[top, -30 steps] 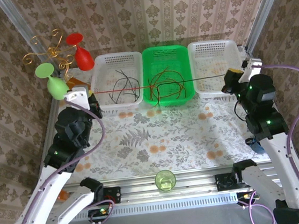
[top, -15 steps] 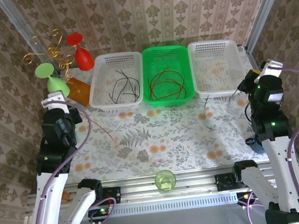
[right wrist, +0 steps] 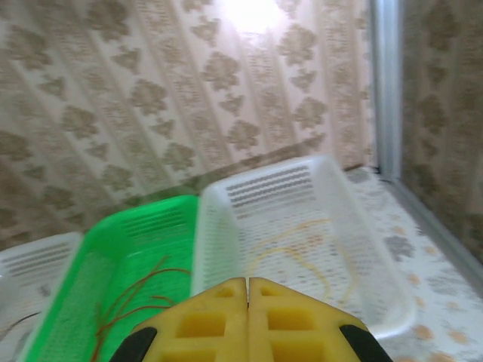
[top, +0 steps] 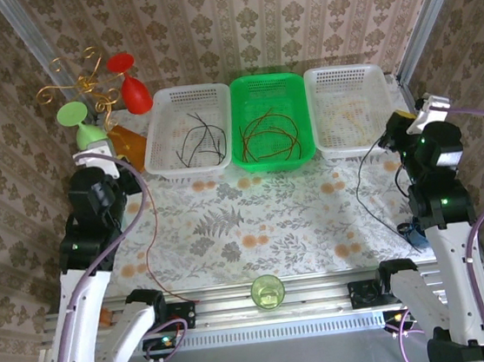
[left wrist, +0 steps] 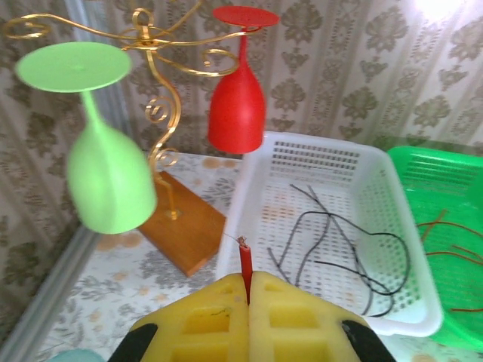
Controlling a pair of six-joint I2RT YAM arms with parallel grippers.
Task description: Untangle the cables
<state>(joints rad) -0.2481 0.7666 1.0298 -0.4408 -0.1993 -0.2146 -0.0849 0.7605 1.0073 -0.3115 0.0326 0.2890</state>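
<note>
Green basket [top: 275, 161]: stands in the middle of a row of three at the far side of the table; it holds a loose curl of red and orange cables [top: 267, 134].
Left white basket [top: 190, 168]: touches the green basket's left wall; a few black cables [top: 202, 140] lie bent and crossed on its floor.
Right white basket [top: 352, 149]: just right of the green basket; thin yellow cables [right wrist: 302, 249] lie faintly on its floor.
Left gripper [left wrist: 249, 283]: left of and nearer than the green basket, with its yellow pads pressed together on the end of a red cable [left wrist: 245, 260].
Red cable, rest of it: hangs outside every basket, trailing over the floral table [top: 230, 226] to the near edge, well left of the green basket.
Right gripper [right wrist: 247, 286]: right of and nearer than the green basket, beyond the right white basket's front corner; its pads are closed on a black cable.
Black cable [top: 359, 194]: starts at the right gripper and hangs in a curve over the table, nearer than the right white basket; the pinch itself is hidden in the wrist view.
Gold wire stand [left wrist: 162, 113]: well left of the green basket, just left of the left white basket; a green glass [left wrist: 106, 181] and a red glass [left wrist: 236, 113] hang from it upside down.
Small cup [top: 268, 292]: on the near rail, straight in front of the green basket.
</note>
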